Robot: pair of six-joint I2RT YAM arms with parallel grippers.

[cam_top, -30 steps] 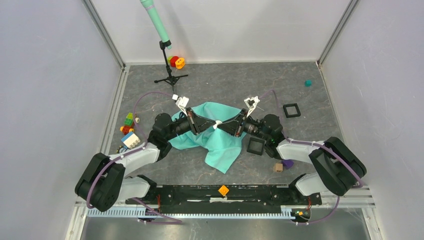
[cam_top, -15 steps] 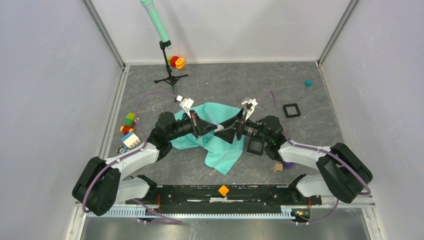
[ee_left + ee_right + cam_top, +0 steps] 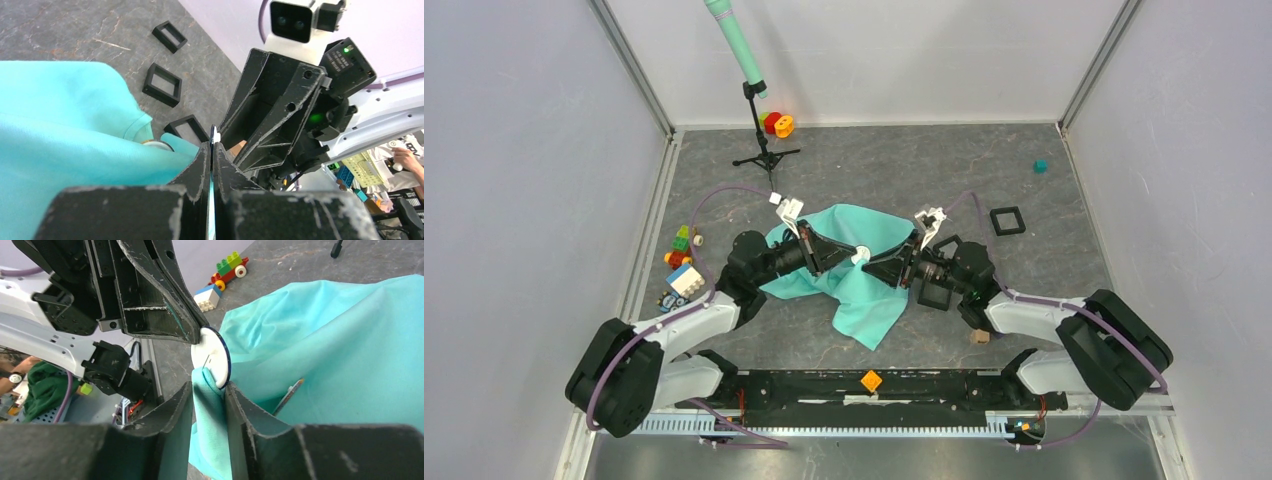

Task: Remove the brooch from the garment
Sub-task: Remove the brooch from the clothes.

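The turquoise garment [image 3: 864, 295] lies bunched at the table's middle, lifted between both arms. The brooch [image 3: 212, 356] is a round white disc with a dark rim, and shows as a white dot in the top view [image 3: 861, 256]. My left gripper [image 3: 213, 148] is shut on the brooch's edge, which shows as a thin white sliver [image 3: 214, 136]. My right gripper [image 3: 209, 390] is closing on a fold of the garment [image 3: 325, 350] just below the brooch. A small round metal piece [image 3: 157, 145] sits in the cloth [image 3: 65, 125] beside my left fingers.
Black square frames lie to the right [image 3: 1007, 220] and under the right arm [image 3: 935, 292]. Toy bricks [image 3: 682, 262] sit at the left. A tripod with a green tube [image 3: 759, 120] and red-orange rings [image 3: 777, 124] stand at the back. A wooden cube [image 3: 979, 335] lies front right.
The two grippers, which met tip to tip over the cloth, have drawn slightly apart. The right wrist has moved slightly toward the front, and the white brooch now shows between them.
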